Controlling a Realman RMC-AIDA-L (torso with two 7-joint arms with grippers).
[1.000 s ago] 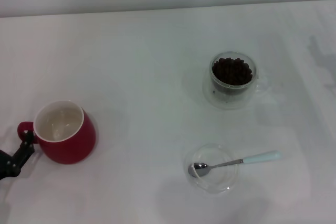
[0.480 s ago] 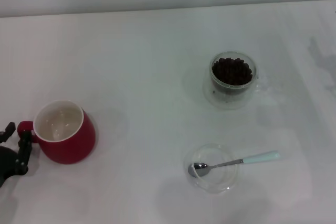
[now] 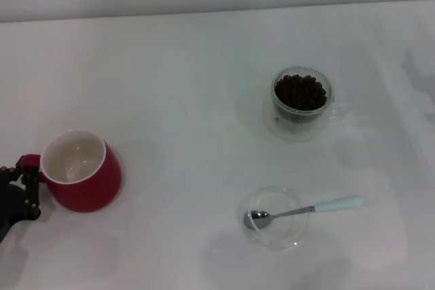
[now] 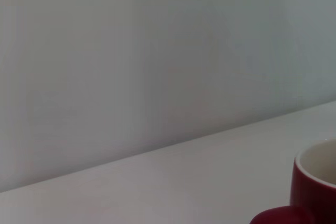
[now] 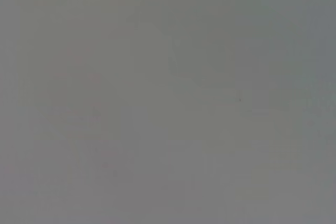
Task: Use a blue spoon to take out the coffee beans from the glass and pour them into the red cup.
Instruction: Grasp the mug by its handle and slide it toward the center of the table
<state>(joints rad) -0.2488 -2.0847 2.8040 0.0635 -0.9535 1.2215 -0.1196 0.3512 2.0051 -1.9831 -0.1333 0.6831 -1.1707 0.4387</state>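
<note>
- The left gripper sat at the far left edge of the white tabletop, its dark jaws set on either side of the red cup's handle; whether they pinched it or only flanked it could not be told.
- The red cup stood upright just right of that gripper, its loop handle pointing toward it and its white inside bare; the left wrist view caught only the cup's rim and handle at the picture's edge.
- Well to the right, at the near side, a shallow clear glass dish held the blue spoon: the metal bowl lay inside the dish and the pale handle stuck out over its right rim.
- Farther back and slightly right, the glass stood upright, filled near its top with the coffee beans.
- The right gripper did not show in any view.
</note>
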